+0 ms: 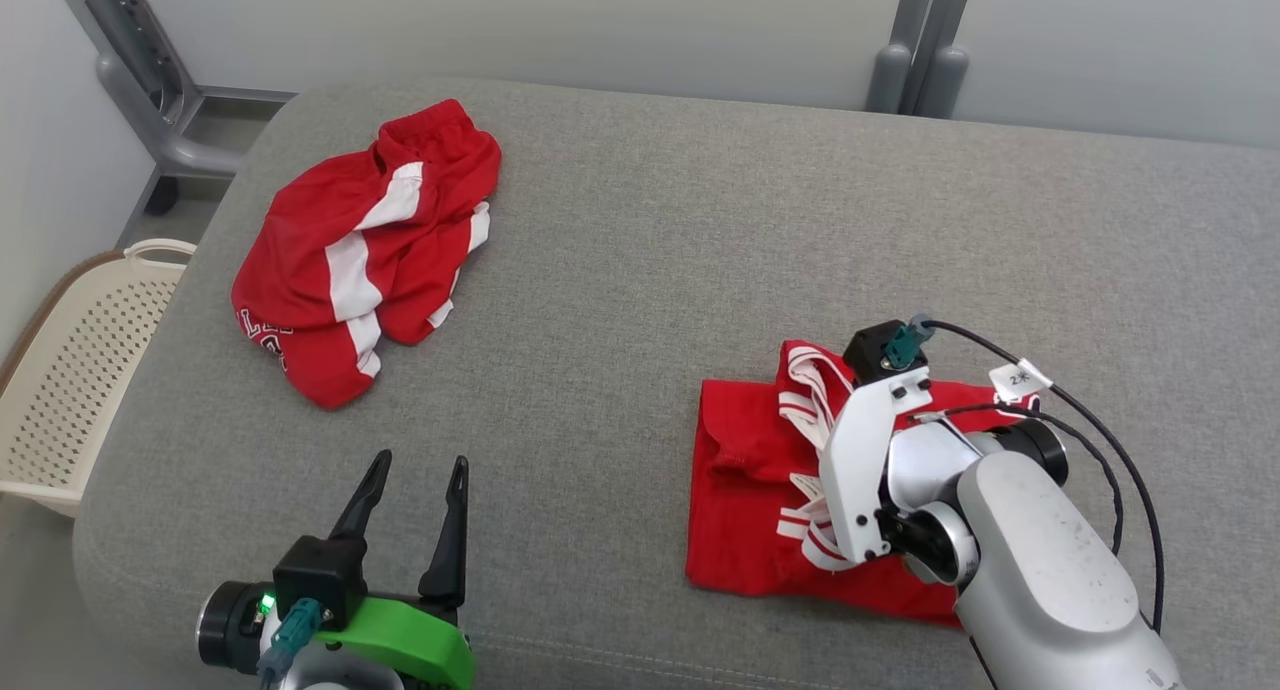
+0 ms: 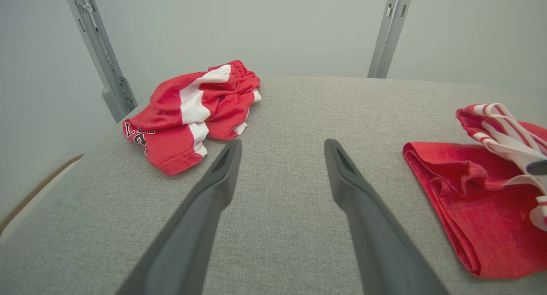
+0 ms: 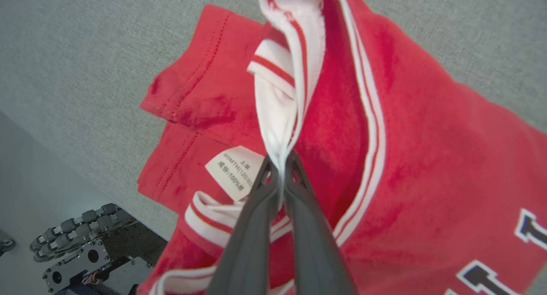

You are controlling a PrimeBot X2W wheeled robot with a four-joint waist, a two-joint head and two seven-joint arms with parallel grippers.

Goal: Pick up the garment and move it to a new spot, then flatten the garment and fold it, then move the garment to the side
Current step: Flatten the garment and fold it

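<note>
The garment (image 1: 740, 450) is a red jersey with white striped trim, lying bunched on the right front of the grey cushion (image 1: 700, 220). My right gripper (image 3: 280, 164) is shut on a fold of its white trim (image 3: 277, 115), just beside a white care label (image 3: 235, 171); from the head view the white wrist (image 1: 870, 460) covers the fingers. My left gripper (image 1: 418, 475) is open over bare cushion at the front left, with nothing between its fingers (image 2: 222, 175). The jersey (image 2: 466, 196) lies to its right.
Crumpled red shorts with white stripes (image 1: 350, 250) lie at the cushion's far left, also ahead of the left gripper (image 2: 192, 111). A cream perforated basket (image 1: 70, 370) stands on the floor to the left. Grey frame posts (image 1: 915, 40) rise behind. The robot's base (image 3: 77, 243) is below the cushion's edge.
</note>
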